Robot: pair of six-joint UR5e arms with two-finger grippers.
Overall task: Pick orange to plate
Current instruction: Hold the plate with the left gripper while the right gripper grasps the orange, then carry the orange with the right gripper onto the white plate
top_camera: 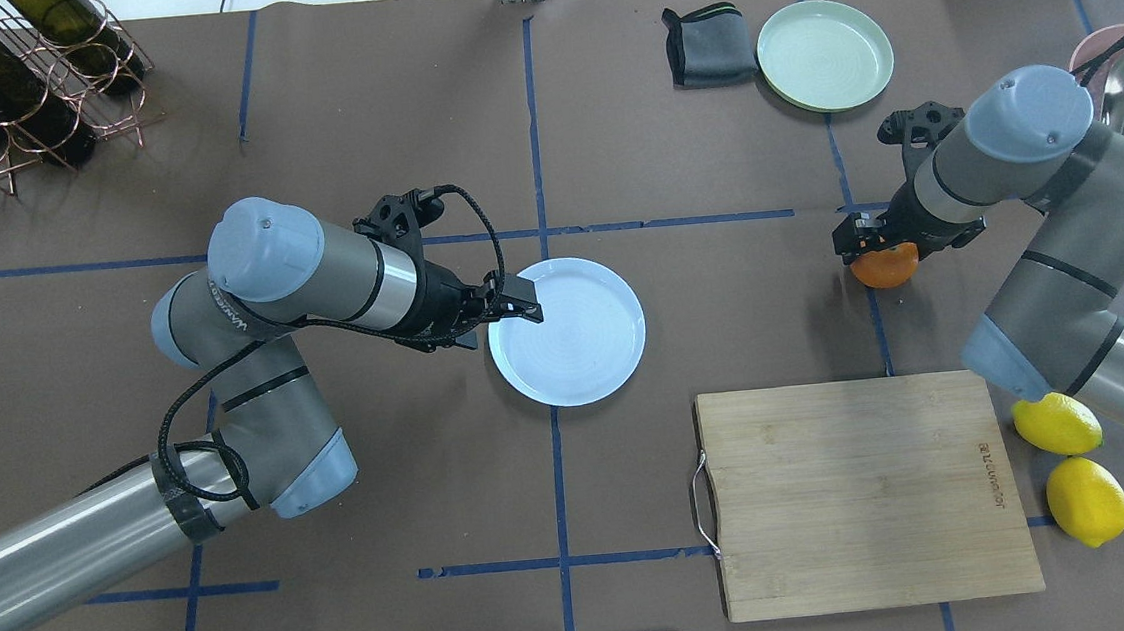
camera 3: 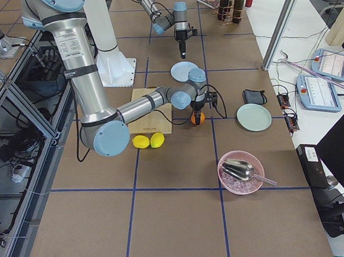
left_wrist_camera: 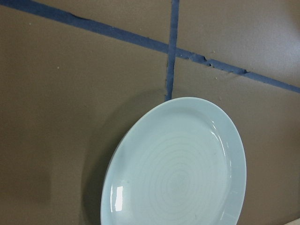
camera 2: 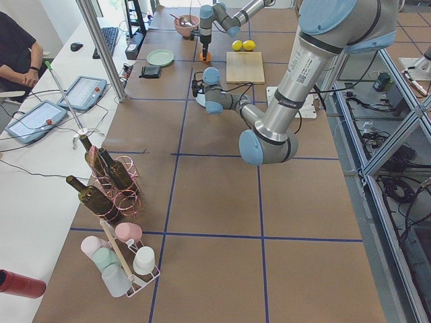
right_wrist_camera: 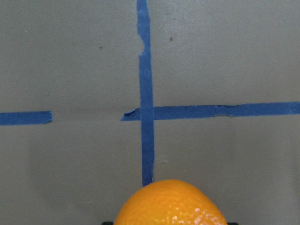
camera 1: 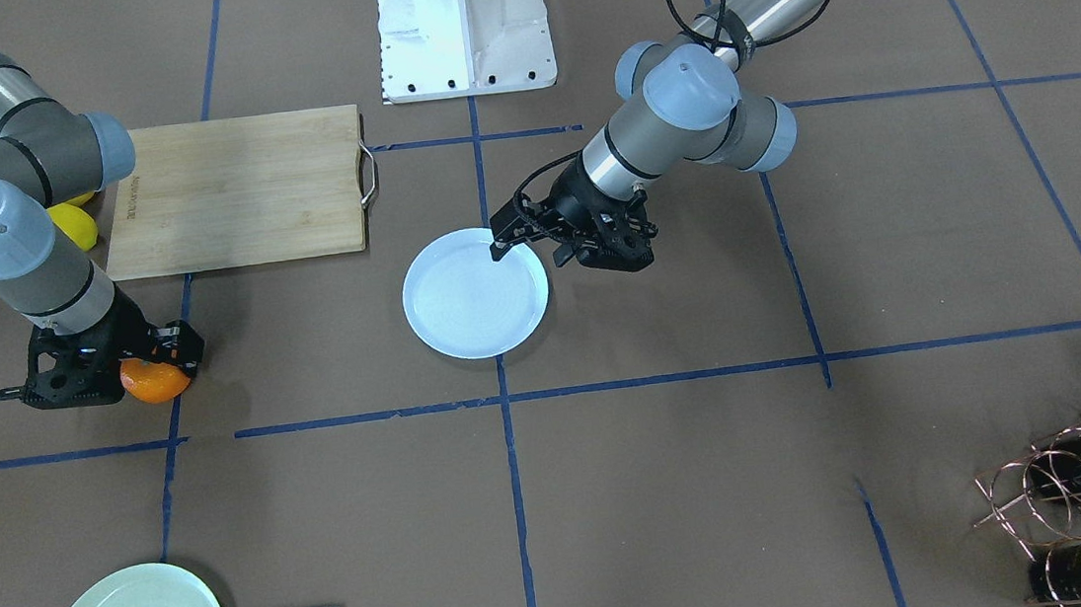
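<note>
The orange [camera 1: 154, 382] [top_camera: 886, 270] lies on a blue tape line at the table's right side. My right gripper [top_camera: 880, 252] [camera 1: 157, 366] points straight down over it, fingers closing around its sides. The right wrist view shows only the orange's top [right_wrist_camera: 171, 204] at the bottom edge. The pale bluish-white plate [top_camera: 574, 340] [camera 1: 475, 295] lies empty at the table's middle, well to the orange's left in the overhead view. My left gripper [top_camera: 495, 324] [camera 1: 530, 250] hovers open over the plate's left rim, holding nothing. The left wrist view shows the plate [left_wrist_camera: 178, 173] below.
A wooden cutting board [top_camera: 857, 493] lies near the robot, closer in than plate and orange. Two lemons [top_camera: 1057, 424] sit by its right edge. A mint-green plate [top_camera: 824, 54] and grey cloth [top_camera: 709, 45] lie at the far side. A bottle rack [top_camera: 12, 88] stands far left, a pink bowl [camera 3: 241, 172] far right.
</note>
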